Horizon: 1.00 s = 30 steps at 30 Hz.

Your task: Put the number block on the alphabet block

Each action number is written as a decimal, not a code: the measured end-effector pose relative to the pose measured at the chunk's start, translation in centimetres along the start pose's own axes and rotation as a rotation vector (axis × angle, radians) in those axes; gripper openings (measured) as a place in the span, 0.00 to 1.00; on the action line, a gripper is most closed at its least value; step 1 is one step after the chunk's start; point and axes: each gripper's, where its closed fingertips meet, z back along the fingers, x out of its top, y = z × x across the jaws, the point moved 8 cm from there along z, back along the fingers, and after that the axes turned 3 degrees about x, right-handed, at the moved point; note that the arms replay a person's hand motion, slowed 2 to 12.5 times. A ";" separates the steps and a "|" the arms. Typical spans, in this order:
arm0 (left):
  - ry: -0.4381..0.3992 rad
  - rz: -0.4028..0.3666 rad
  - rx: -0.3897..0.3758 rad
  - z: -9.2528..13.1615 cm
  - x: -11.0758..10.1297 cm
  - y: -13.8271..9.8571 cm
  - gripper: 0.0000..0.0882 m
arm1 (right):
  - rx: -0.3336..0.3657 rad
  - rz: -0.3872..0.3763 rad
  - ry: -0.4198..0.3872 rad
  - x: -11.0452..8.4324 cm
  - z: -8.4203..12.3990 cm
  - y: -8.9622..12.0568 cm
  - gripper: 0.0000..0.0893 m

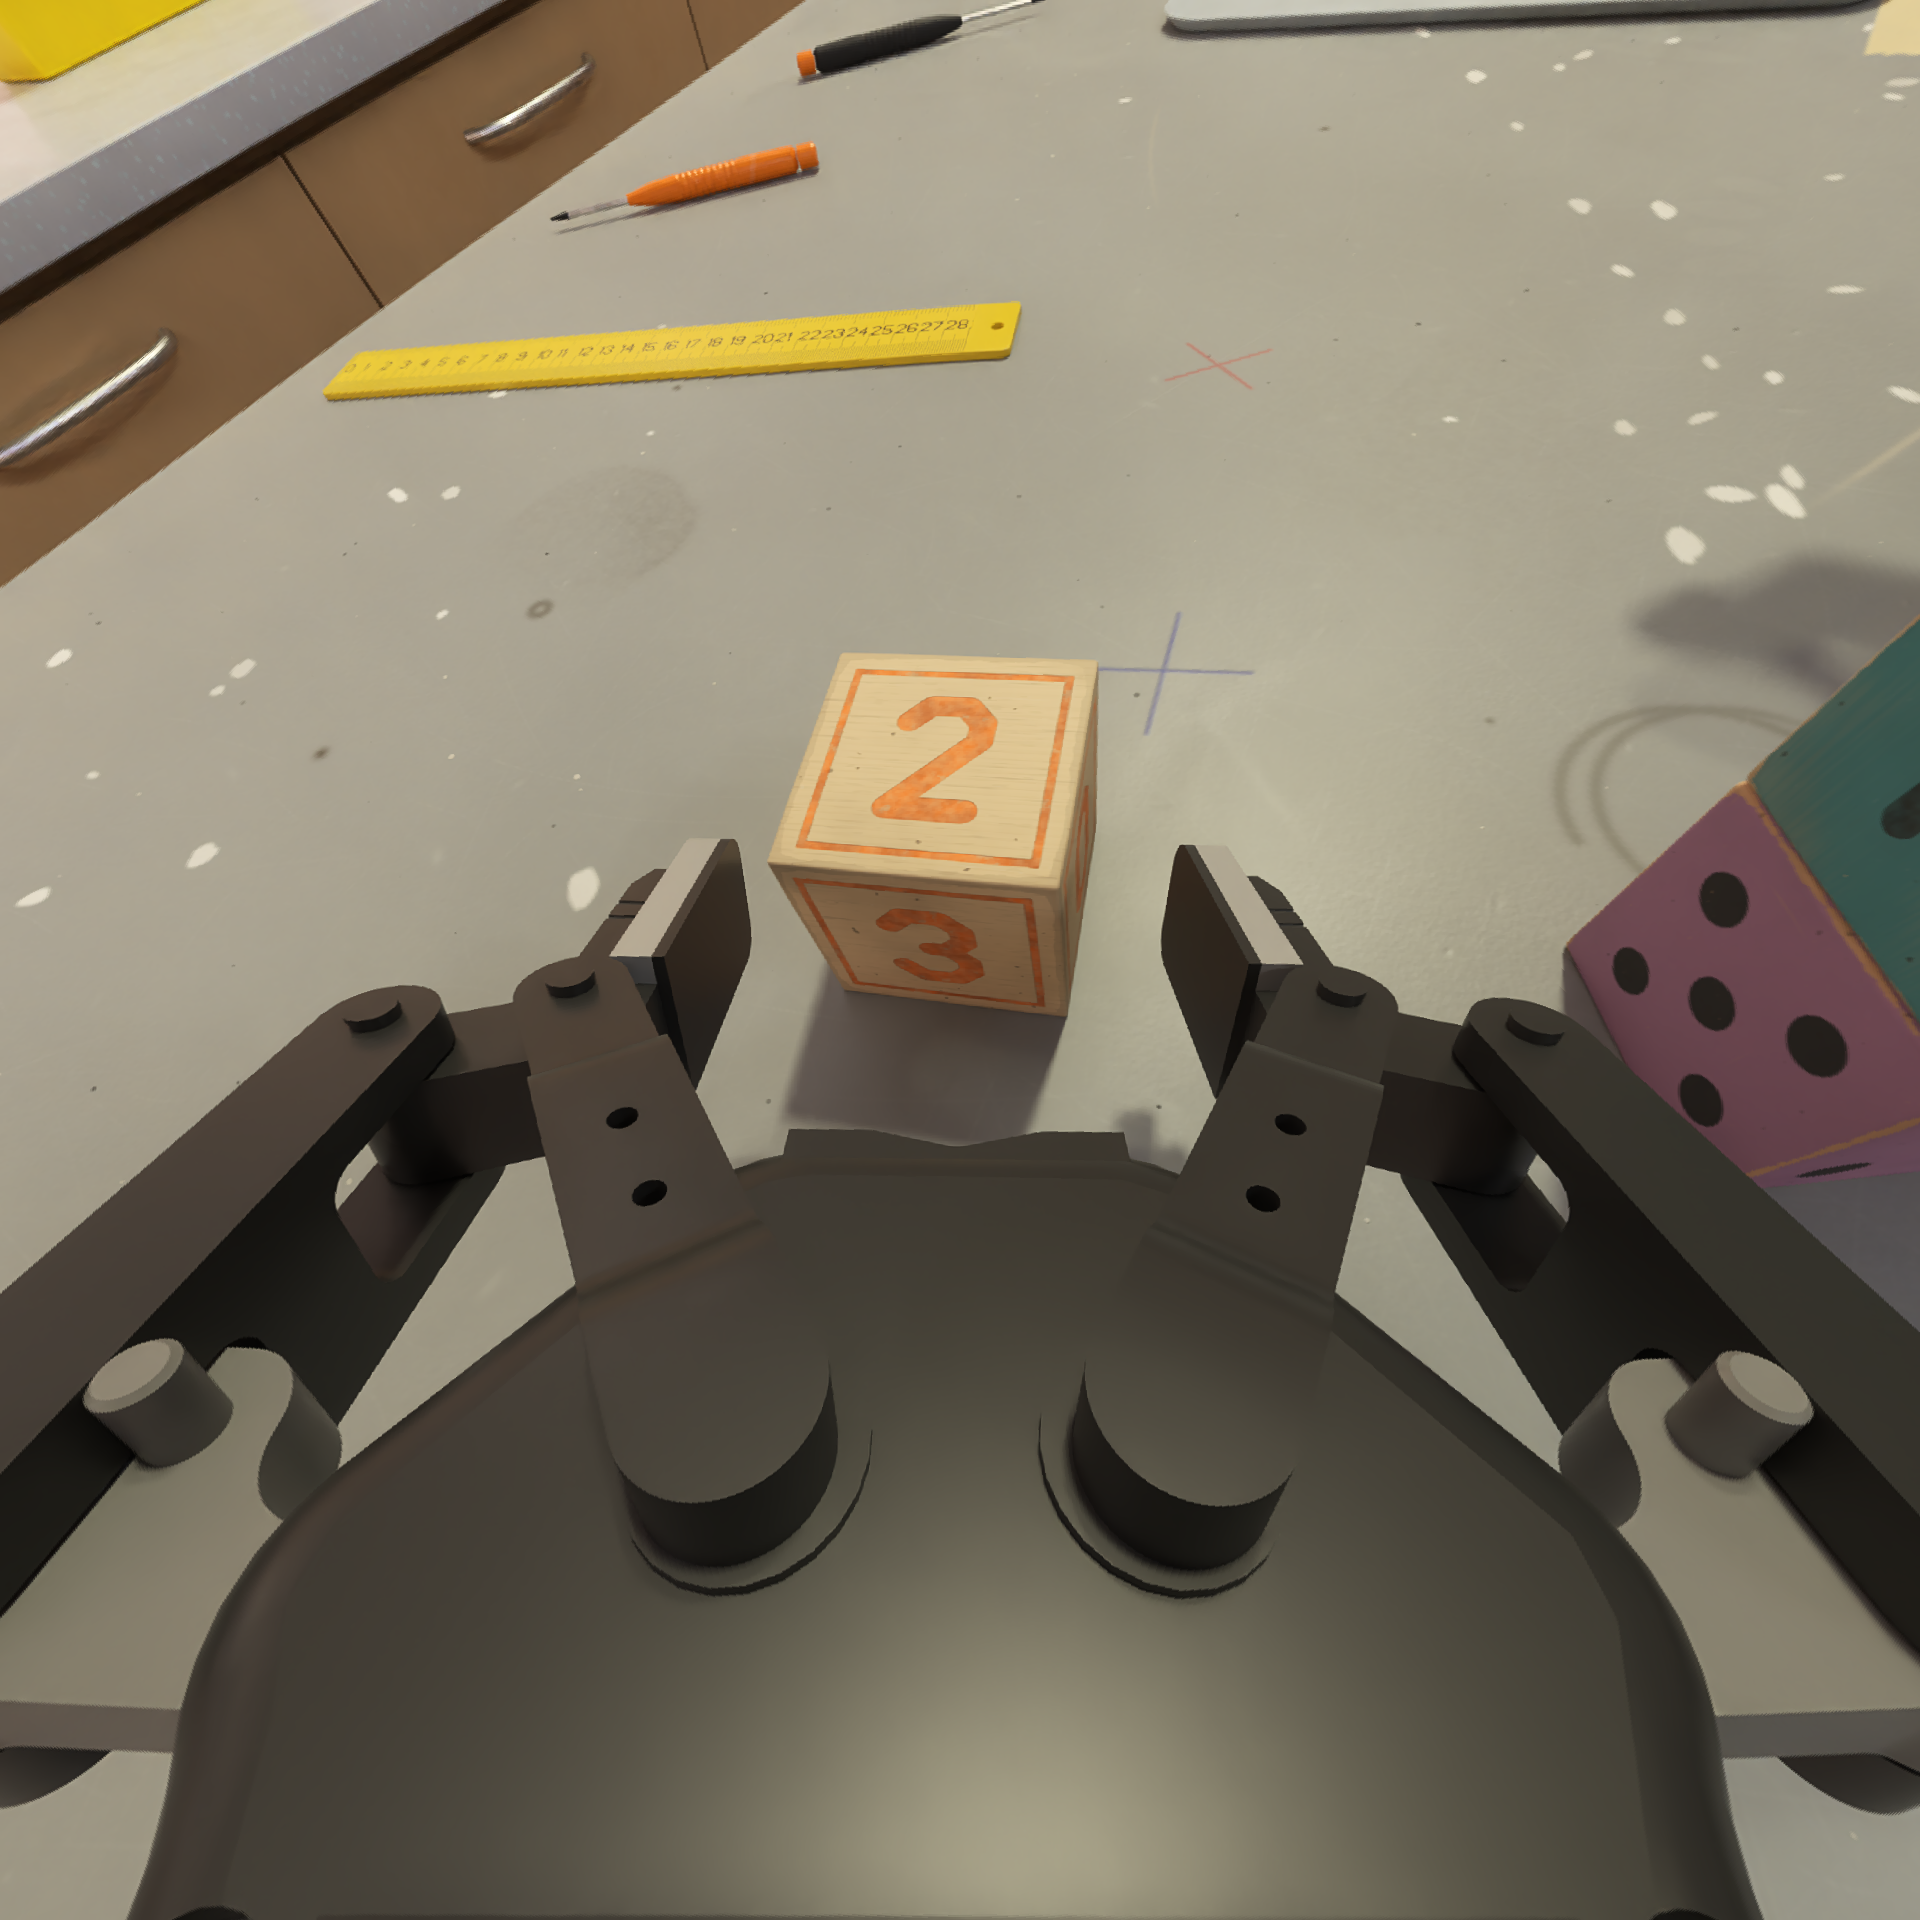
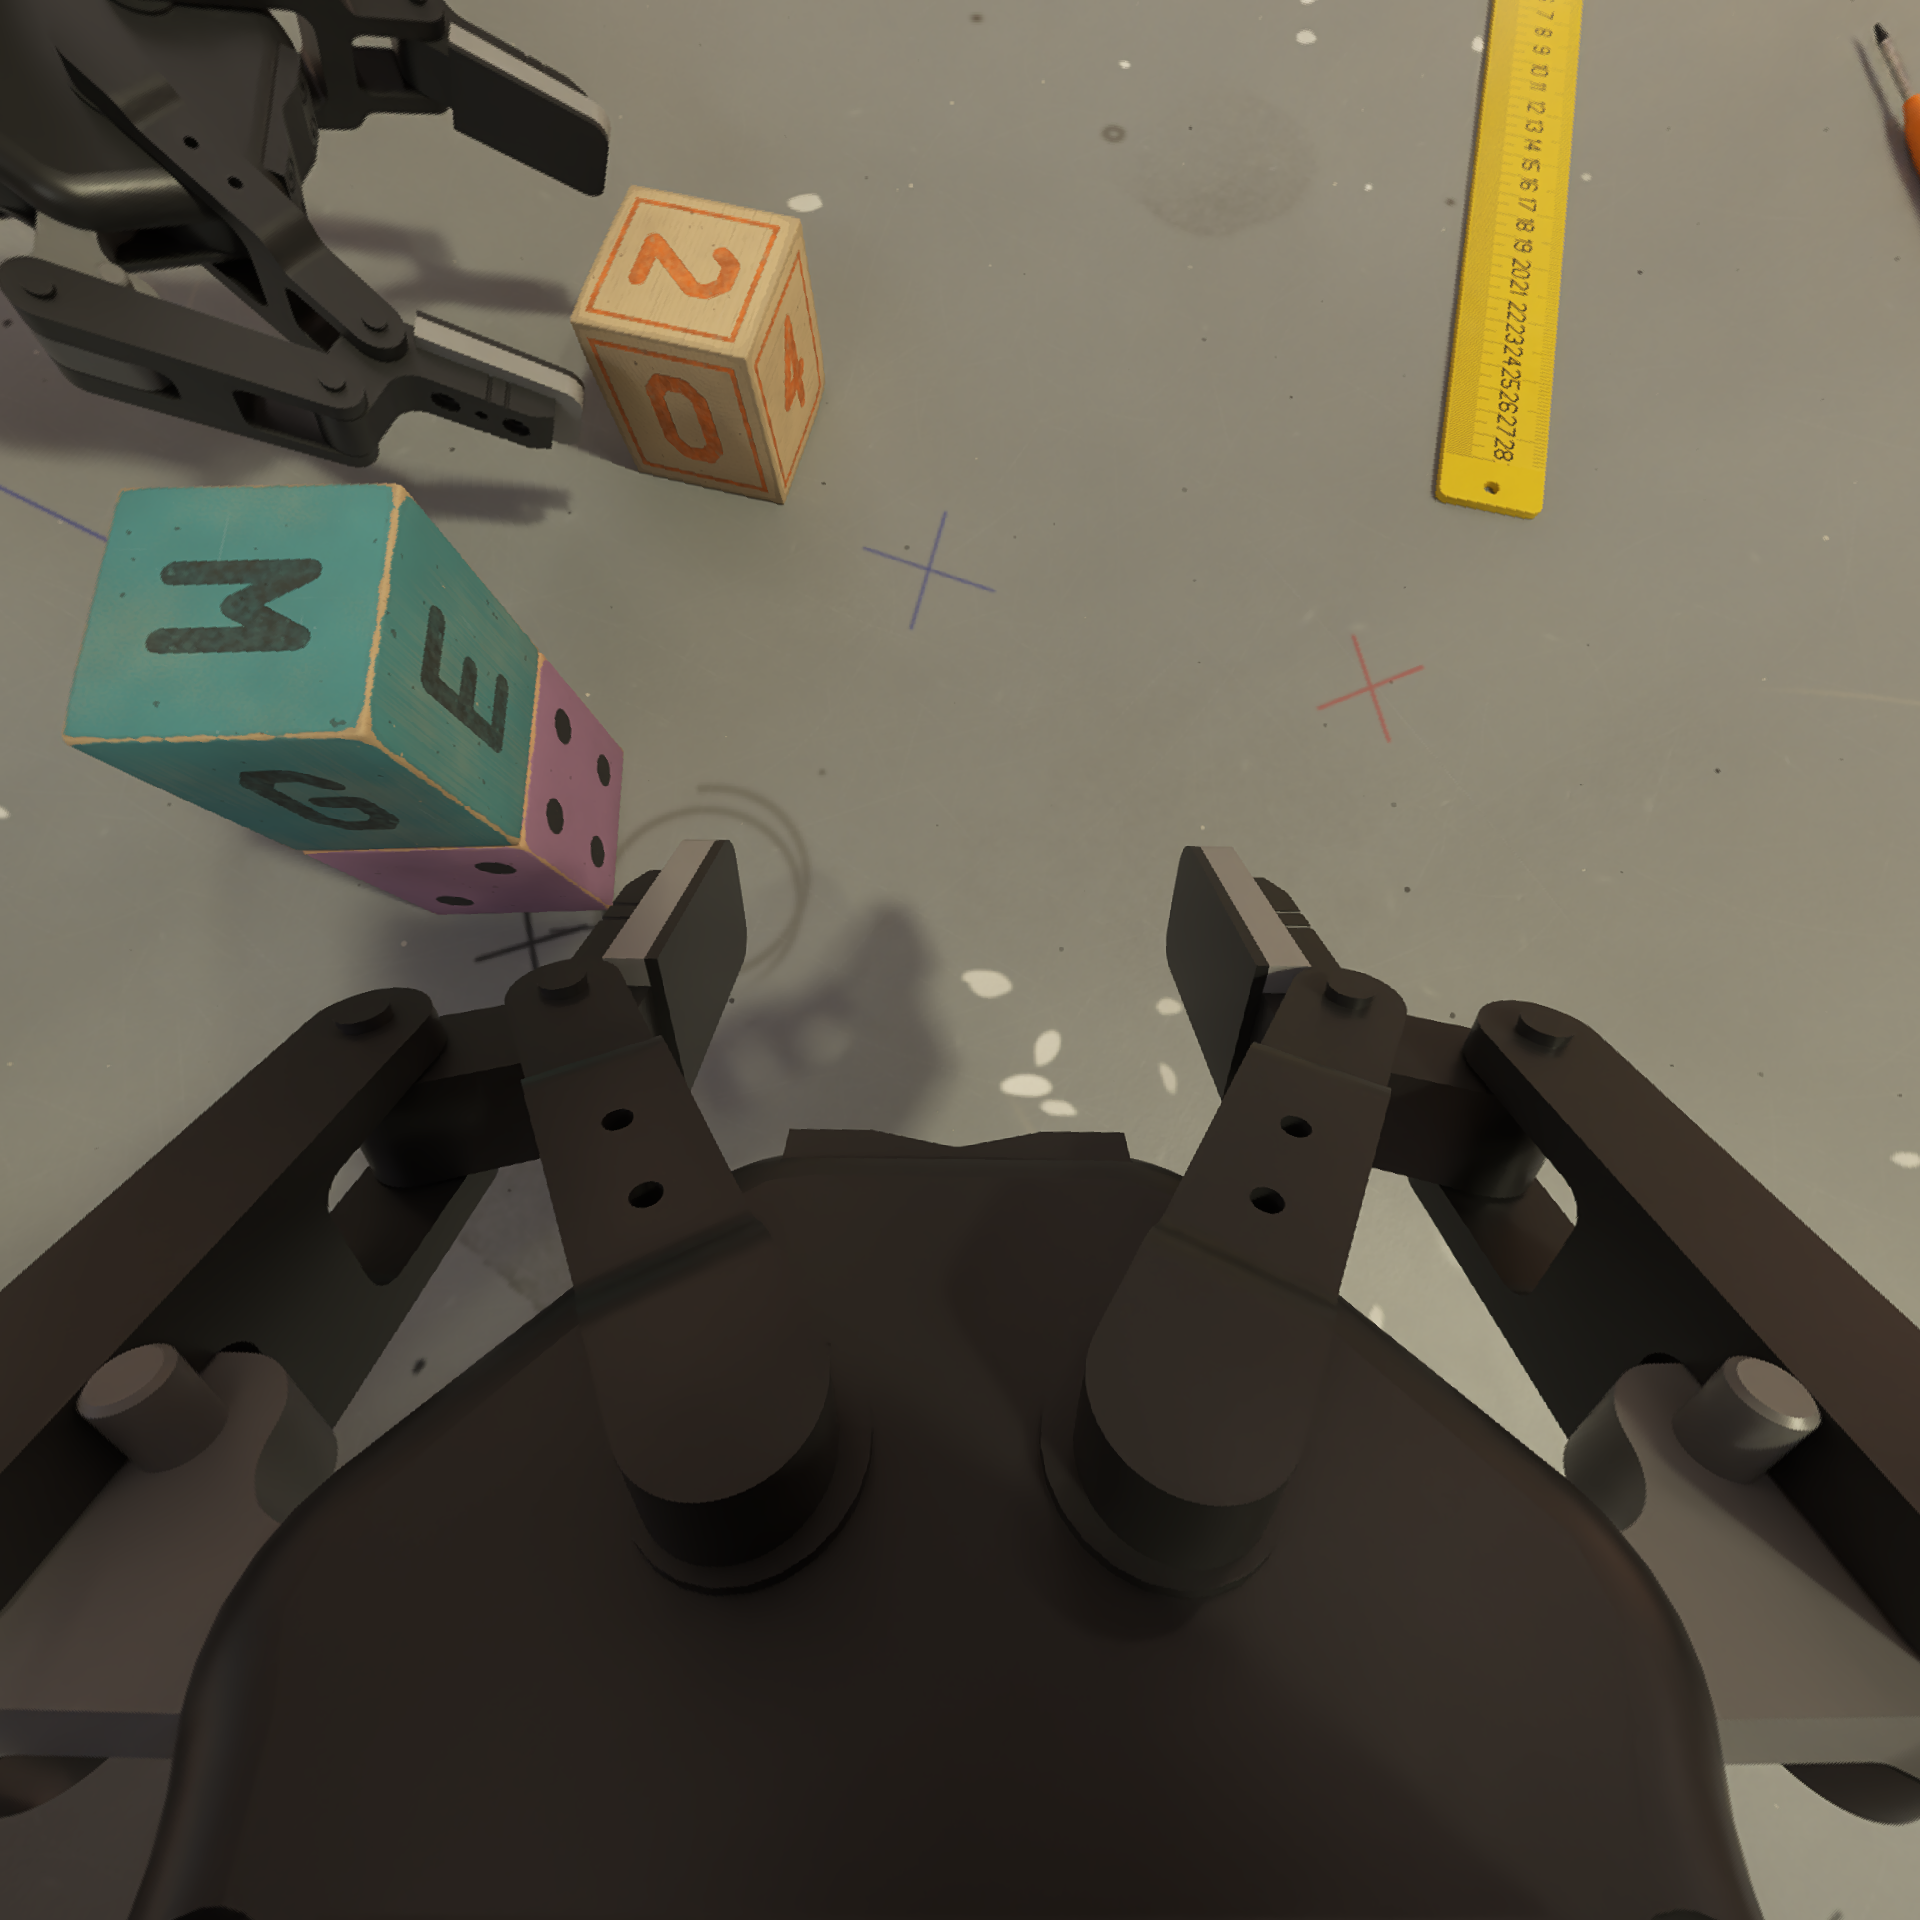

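The number block (image 1: 940, 821) is a pale wooden cube with orange digits, standing on the grey table; it also shows in the right wrist view (image 2: 701, 338). My left gripper (image 1: 956, 914) is open and low, its fingers either side of the block's near edge, not touching it; it also shows in the right wrist view (image 2: 582, 260). The teal alphabet block (image 2: 301, 655) sits stacked on a purple dice block (image 2: 571, 779); both show at the right edge of the left wrist view, alphabet block (image 1: 1860, 769) over dice block (image 1: 1725, 987). My right gripper (image 2: 956, 914) is open and empty above bare table.
A yellow ruler (image 1: 675, 348) lies beyond the number block, also in the right wrist view (image 2: 1507, 260). An orange screwdriver (image 1: 707, 182) and a black-handled one (image 1: 894, 42) lie farther back. Brown drawers (image 1: 208, 260) run along the table's left edge.
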 end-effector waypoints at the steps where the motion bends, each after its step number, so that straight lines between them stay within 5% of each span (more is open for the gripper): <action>1: 0.002 0.000 0.002 0.0 0.0 0.1 0.80 | 0.000 0.001 0.001 0.0 0.0 0.0 0.80; 12: 0.003 -0.030 -0.002 -0.2 -0.1 1.3 0.81 | -0.005 0.008 0.016 -0.1 -0.2 -0.1 0.80; 30: 0.024 -0.044 -0.155 -1.1 -0.1 1.4 0.83 | -0.004 0.011 0.040 -0.4 -0.6 -0.3 0.81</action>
